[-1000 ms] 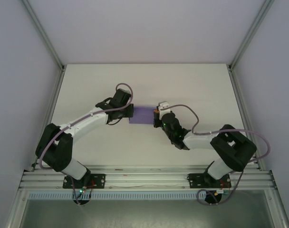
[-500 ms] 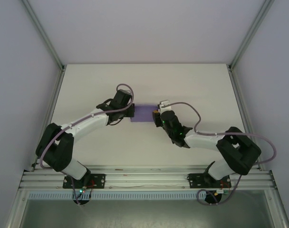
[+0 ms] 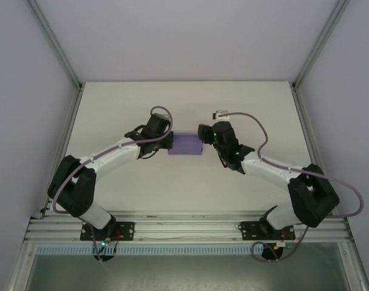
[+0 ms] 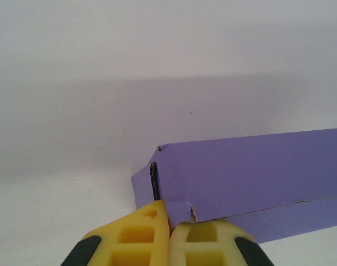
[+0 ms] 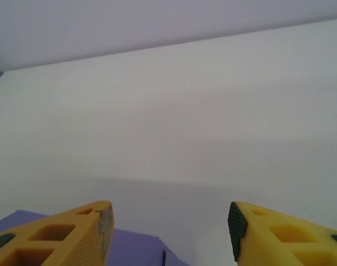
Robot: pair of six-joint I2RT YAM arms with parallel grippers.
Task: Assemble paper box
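The paper box [image 3: 186, 144] is a folded lavender rectangular piece lying mid-table between both arms. In the left wrist view the paper box [image 4: 251, 172] runs off to the right, its open corrugated end facing me. My left gripper [image 4: 169, 221] is shut on the paper box's lower left corner, where the edge is slightly torn. From above, the left gripper [image 3: 170, 142] sits at the box's left end. My right gripper [image 3: 204, 136] hovers at the box's right end and stands open. Between its spread fingers [image 5: 168, 223] is bare table, with a corner of the paper box [image 5: 136, 250] low beside the left finger.
The white table [image 3: 245, 103] is bounded by aluminium frame posts at the left and right edges and a rail along the near edge. Grey cables loop above both wrists. Open table lies beyond the box toward the back wall.
The right arm has swung toward the far side, carrying its gripper up along the box's right end. The left arm and the box have stayed almost still.
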